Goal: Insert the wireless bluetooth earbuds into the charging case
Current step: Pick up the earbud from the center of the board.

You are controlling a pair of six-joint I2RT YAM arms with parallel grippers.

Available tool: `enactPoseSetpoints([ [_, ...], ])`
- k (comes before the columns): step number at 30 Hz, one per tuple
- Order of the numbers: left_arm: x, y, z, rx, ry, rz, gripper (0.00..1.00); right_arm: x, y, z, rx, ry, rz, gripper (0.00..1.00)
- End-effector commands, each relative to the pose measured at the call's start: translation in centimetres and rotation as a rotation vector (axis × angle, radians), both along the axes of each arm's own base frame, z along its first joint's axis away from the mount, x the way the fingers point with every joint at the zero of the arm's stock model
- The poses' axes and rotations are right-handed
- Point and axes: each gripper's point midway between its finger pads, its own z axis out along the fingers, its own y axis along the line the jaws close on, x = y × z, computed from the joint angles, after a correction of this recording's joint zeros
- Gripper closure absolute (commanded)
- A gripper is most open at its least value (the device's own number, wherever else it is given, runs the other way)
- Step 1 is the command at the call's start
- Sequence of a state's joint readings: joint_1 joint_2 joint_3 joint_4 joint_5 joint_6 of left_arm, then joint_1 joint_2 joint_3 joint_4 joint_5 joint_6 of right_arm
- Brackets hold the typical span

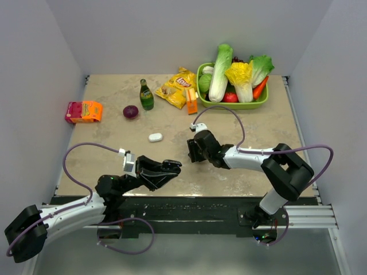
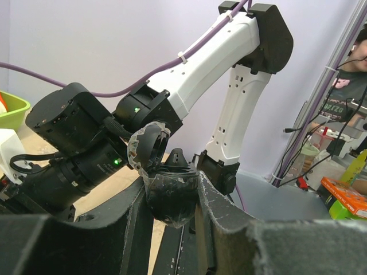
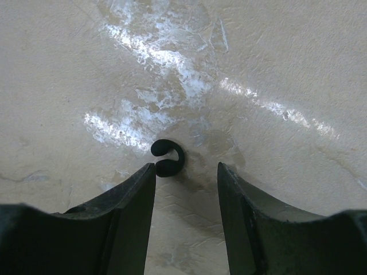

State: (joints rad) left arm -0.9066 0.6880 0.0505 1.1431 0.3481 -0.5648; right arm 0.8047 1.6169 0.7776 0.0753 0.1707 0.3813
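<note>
The right arm (image 1: 252, 157) lies low across the counter (image 1: 103, 149), forearm stretched toward the centre and wrist pitched down. The left arm (image 1: 74, 209) extends forward along the near edge. The left gripper (image 2: 172, 192) has its jaws pinching a black charging case (image 2: 169, 200), whose lid (image 2: 148, 146) is hinged open. The right gripper (image 3: 186, 167) has its jaws spread close over the counter. A black earbud (image 3: 167, 158) lies on the counter between them, just beside one finger.

left pincer (image 1: 175, 165) — by table (image 1: 109, 134) edge | right pincer (image 1: 192, 152) — table centre | white case (image 1: 155, 137) nearby
</note>
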Motion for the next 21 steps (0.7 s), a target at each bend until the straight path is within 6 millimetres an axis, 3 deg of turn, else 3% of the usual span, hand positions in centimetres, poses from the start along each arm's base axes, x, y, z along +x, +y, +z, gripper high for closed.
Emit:
enactPoseSetpoints([
  [1, -1.1, 1.0, -6.2, 0.083, 0.068, -0.013, 1.0, 1.4, 0.0, 1.6, 0.039, -0.054, -0.042, 0.5],
  [8, -1.1, 1.0, -6.3, 0.083, 0.068, -0.014, 1.0, 1.9, -0.4, 1.1, 0.032, -0.043, -0.059, 0.5],
  [21, -1.2, 1.0, -6.4, 0.083, 0.071, -0.02, 1.0, 1.0, 0.0, -0.4, 0.035, -0.01, -0.02, 0.5],
])
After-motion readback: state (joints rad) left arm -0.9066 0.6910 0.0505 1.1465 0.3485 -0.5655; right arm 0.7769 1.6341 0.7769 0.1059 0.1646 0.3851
